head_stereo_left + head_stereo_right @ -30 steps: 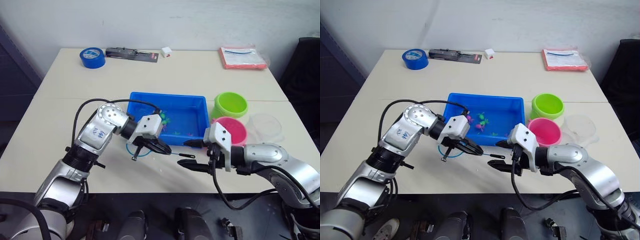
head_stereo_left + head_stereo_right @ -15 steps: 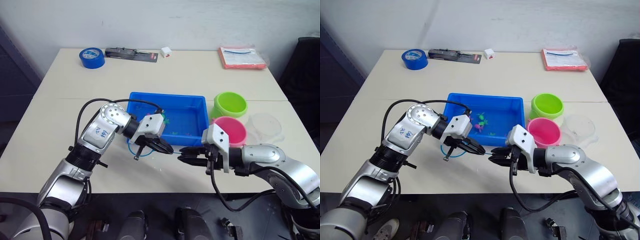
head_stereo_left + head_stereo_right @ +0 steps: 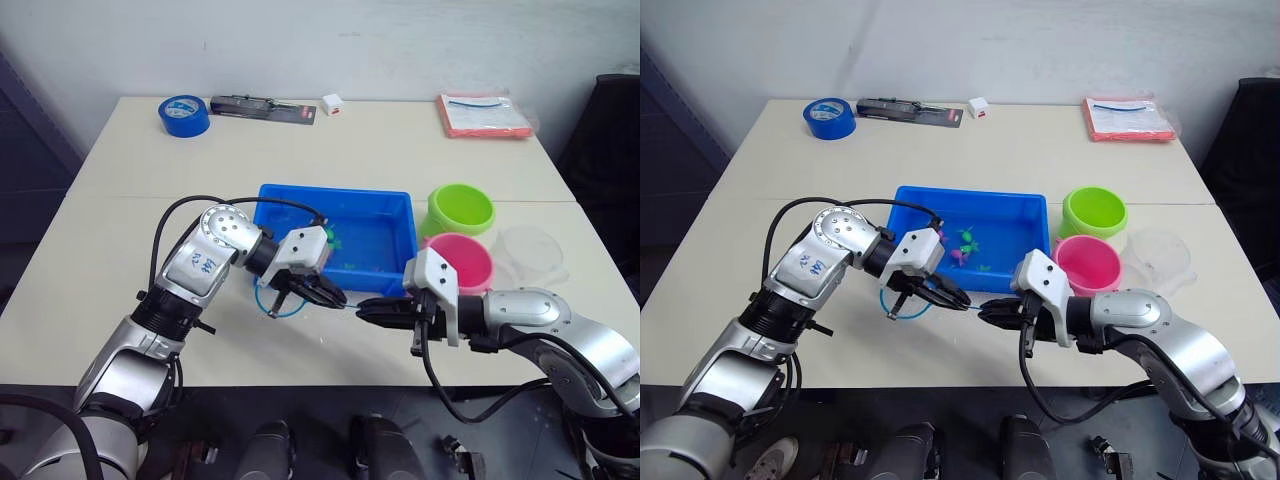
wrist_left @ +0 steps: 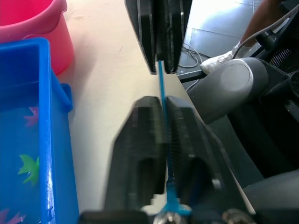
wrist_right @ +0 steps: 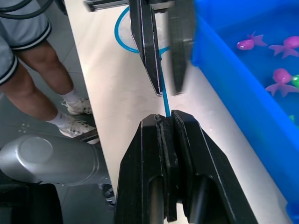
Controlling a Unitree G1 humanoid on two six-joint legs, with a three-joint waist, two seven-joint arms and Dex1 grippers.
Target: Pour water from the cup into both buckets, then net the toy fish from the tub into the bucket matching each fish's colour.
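1. Your left end effector is clenched on the thin handle of the net, whose light blue ring hangs above the counter just in front of the tub.
2. Your right end effector is also clamped on that handle, at its free end, so both arms grip one thin rod between them. This looks like a handover, giving the right arm a grip from which it can scoop.
3. The tub sits just behind both end effectors. Small pink and green toy fish lie inside it, none netted yet.
4. To your right of the tub stand the pink bucket and, behind it, the green bucket, touching or nearly so.
5. The clear cup rests beside the buckets, farther right.
6. I judge the left grip should release next.
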